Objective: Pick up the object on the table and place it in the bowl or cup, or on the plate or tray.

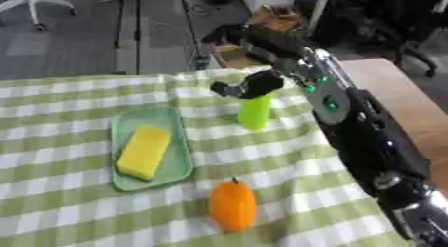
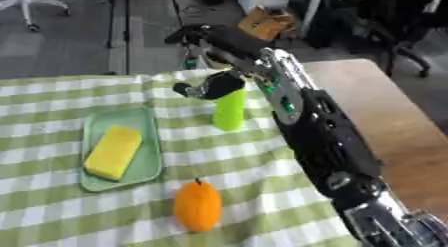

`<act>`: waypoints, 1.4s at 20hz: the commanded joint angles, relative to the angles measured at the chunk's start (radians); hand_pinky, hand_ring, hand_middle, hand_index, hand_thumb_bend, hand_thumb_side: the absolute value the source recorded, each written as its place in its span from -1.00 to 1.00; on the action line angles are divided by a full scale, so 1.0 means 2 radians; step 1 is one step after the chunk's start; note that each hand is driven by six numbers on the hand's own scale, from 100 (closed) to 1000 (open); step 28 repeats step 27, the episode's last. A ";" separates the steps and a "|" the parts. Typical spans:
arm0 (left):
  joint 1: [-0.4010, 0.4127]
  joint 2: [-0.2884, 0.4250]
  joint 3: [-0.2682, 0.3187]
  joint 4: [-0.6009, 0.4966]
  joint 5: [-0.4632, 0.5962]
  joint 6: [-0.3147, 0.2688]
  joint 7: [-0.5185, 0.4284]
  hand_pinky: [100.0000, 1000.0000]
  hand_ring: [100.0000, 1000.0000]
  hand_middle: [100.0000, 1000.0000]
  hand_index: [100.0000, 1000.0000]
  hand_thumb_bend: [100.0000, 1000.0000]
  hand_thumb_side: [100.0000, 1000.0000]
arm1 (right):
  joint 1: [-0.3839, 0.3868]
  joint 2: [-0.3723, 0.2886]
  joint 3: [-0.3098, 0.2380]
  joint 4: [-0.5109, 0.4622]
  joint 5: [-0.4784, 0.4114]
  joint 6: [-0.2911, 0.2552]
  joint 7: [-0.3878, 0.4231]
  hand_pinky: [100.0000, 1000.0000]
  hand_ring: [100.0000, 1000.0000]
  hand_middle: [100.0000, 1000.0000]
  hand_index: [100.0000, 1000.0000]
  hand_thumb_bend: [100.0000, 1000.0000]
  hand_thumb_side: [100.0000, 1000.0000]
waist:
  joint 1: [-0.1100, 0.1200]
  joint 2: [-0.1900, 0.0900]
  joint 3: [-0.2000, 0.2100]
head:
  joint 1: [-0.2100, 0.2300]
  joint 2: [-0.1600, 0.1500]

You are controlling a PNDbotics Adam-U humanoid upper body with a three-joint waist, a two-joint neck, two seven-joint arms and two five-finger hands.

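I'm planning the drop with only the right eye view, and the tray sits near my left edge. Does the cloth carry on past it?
Observer: Yes. In the left eye view the checked cloth runs on well to the left of the green tray.
Operator: Is the left hand waiting out there?
Observer: No, it does not show in that view either. There is only the right hand, open above the green cylinder.
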 commanded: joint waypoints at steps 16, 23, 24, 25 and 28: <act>0.009 -0.002 0.004 -0.010 0.010 0.019 0.092 0.57 0.36 0.48 0.69 -0.45 1.00 | 0.103 -0.042 -0.054 -0.141 -0.187 0.176 -0.177 0.30 0.39 0.52 0.81 -0.72 -0.25 | 0.018 -0.053 -0.021 | 0.018 -0.017; 0.011 -0.002 0.005 -0.010 0.011 0.023 0.090 0.57 0.36 0.48 0.69 -0.46 1.00 | 0.123 -0.050 -0.064 -0.143 -0.201 0.184 -0.162 0.28 0.38 0.51 0.81 -0.75 -0.22 | 0.019 -0.054 -0.021 | 0.019 -0.019; 0.011 -0.002 0.005 -0.010 0.010 0.024 0.090 0.57 0.36 0.48 0.69 -0.49 1.00 | 0.124 -0.050 -0.065 -0.142 -0.202 0.185 -0.161 0.28 0.38 0.51 0.81 -0.75 -0.22 | 0.018 -0.054 -0.022 | 0.020 -0.019; 0.012 -0.002 0.006 -0.010 0.010 0.026 0.090 0.57 0.36 0.48 0.69 -0.49 1.00 | 0.126 -0.050 -0.066 -0.142 -0.204 0.186 -0.160 0.28 0.38 0.51 0.81 -0.75 -0.22 | 0.018 -0.055 -0.021 | 0.020 -0.019; 0.013 -0.001 0.007 -0.010 0.009 0.028 0.091 0.57 0.35 0.47 0.69 -0.49 1.00 | 0.128 -0.050 -0.068 -0.142 -0.207 0.188 -0.159 0.28 0.38 0.51 0.81 -0.75 -0.23 | 0.018 -0.056 -0.021 | 0.020 -0.020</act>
